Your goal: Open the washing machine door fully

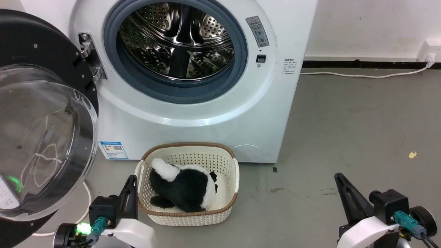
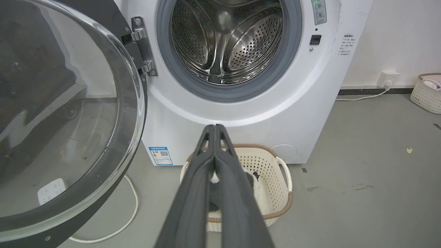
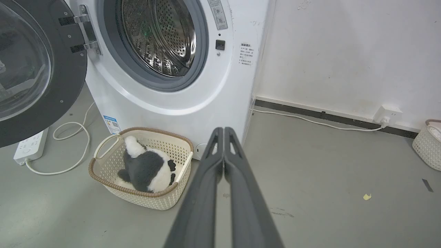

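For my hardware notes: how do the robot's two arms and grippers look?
Both the left gripper and right gripper have long, dark, tapering fingers on a black block with a teal plug; forearms are glossy white. A green light glows at the left wrist.

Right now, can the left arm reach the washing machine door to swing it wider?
Probably yes: the left gripper, shut and empty, is beside the washing machine door with nothing between; the basket lies on its other side.
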Controlling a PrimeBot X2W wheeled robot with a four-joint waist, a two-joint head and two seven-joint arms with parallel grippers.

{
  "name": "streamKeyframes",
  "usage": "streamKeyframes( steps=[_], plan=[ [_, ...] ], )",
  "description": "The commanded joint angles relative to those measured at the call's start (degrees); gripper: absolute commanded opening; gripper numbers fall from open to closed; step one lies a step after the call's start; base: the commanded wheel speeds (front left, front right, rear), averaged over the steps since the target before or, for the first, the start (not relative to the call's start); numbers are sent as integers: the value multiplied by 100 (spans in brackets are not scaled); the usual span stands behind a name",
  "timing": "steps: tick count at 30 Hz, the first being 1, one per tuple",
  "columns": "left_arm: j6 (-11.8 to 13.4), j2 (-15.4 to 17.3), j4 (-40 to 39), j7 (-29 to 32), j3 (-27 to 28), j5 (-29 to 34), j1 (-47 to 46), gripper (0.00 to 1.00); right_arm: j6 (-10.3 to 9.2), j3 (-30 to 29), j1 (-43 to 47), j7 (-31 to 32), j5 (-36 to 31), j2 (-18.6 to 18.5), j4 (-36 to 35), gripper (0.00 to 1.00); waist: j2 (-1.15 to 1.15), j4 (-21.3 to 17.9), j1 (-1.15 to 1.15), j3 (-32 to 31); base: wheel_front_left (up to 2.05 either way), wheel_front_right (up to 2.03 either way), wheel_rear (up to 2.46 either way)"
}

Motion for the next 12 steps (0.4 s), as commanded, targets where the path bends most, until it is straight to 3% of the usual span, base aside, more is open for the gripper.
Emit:
streamKeyframes(
  steps=[1, 12],
  plan=[
    [-25, 0, -19, 2, 14, 52, -89, 0, -5, -1, -75, 4, -43, 27, 15, 0, 0, 0, 0, 0, 0, 0, 0],
    [-25, 0, -19, 2, 14, 52, -89, 0, -5, -1, -75, 4, -43, 27, 15, 0, 0, 0, 0, 0, 0, 0, 0]
  ],
)
